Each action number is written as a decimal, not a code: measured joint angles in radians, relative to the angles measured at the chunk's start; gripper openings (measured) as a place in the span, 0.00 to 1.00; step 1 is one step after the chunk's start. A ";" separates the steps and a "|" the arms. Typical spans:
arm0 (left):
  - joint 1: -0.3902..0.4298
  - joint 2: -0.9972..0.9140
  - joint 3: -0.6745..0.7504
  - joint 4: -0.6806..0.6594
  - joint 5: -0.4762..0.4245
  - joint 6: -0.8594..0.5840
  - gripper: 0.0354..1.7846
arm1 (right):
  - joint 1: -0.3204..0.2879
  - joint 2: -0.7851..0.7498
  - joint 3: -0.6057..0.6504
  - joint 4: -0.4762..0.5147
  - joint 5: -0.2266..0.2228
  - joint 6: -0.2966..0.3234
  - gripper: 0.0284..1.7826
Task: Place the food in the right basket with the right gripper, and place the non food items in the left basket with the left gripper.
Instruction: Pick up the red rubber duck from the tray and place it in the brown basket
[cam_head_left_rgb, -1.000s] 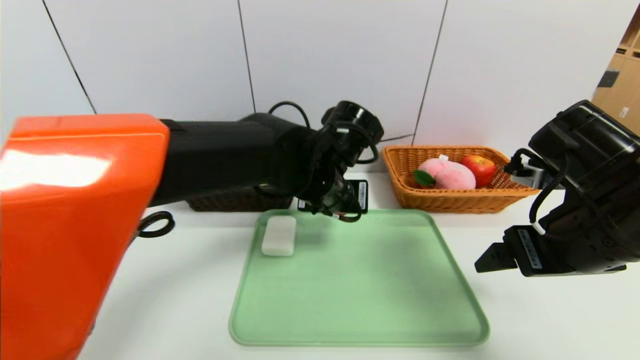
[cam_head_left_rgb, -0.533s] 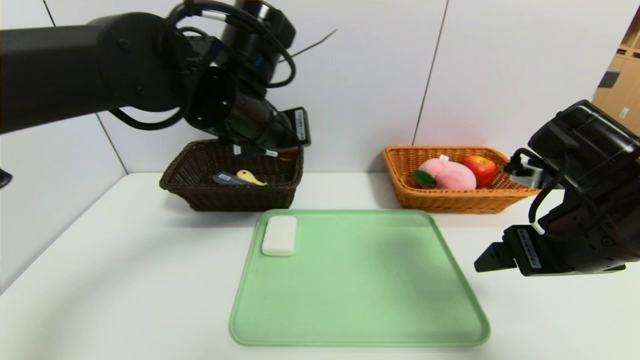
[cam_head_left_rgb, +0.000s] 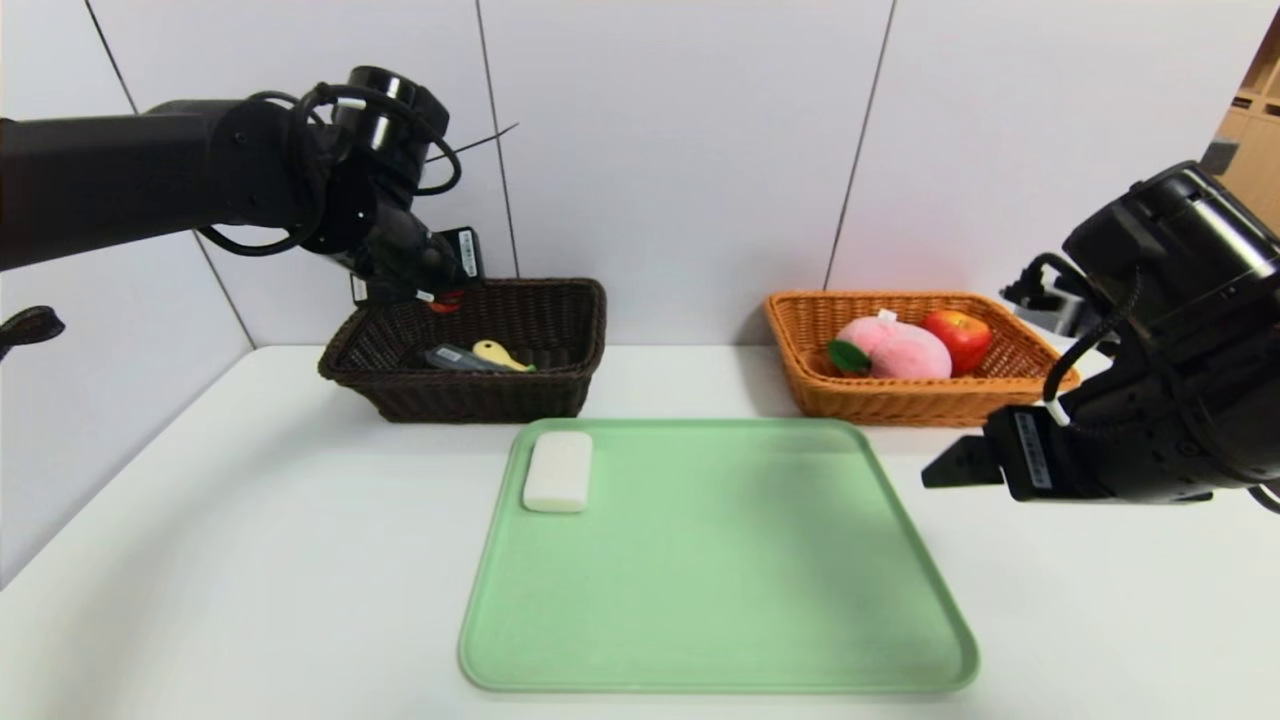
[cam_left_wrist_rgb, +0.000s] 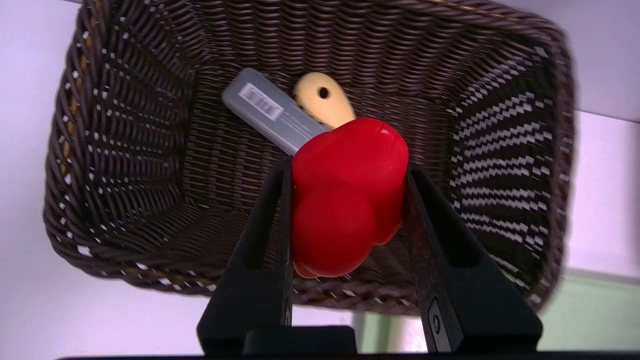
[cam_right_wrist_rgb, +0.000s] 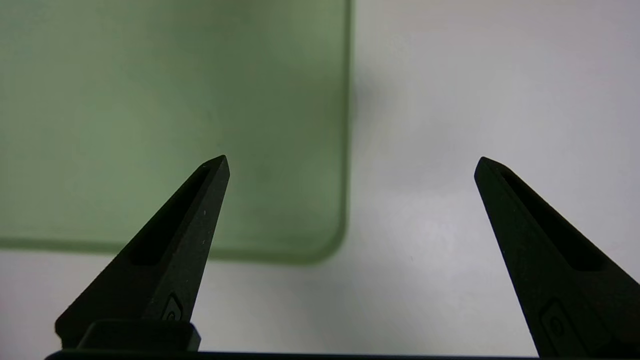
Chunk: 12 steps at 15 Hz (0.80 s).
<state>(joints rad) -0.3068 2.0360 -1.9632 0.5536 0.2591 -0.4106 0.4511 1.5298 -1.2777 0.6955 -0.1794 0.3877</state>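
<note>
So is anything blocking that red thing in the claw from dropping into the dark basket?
Nothing visible. The left gripper holds the red fruit above the dark brown basket; only a grey case and yellow fork lie below.

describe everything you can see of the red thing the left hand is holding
The red thing is a small, glossy, smooth object with rounded lobes, plastic-looking, strawberry-like, with a bit of orange at one end. It is clamped between the two black fingers of the left hand, which touch it on opposite sides. It hangs in the air over the dark brown wicker basket, touching nothing else. Below it in the basket lie a grey case with a barcode label and a yellow utensil.
</note>
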 joint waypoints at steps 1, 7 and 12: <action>0.013 0.018 0.000 -0.006 0.000 0.005 0.36 | -0.002 -0.001 0.000 -0.079 -0.007 -0.003 0.95; 0.045 0.110 -0.001 -0.044 -0.001 0.022 0.36 | -0.034 -0.003 0.059 -0.508 -0.047 -0.127 0.95; 0.060 0.172 -0.001 -0.063 -0.001 0.046 0.36 | -0.037 -0.004 0.076 -0.510 -0.047 -0.128 0.95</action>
<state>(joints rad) -0.2466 2.2081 -1.9638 0.4902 0.2577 -0.3645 0.4140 1.5255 -1.2017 0.1851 -0.2260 0.2596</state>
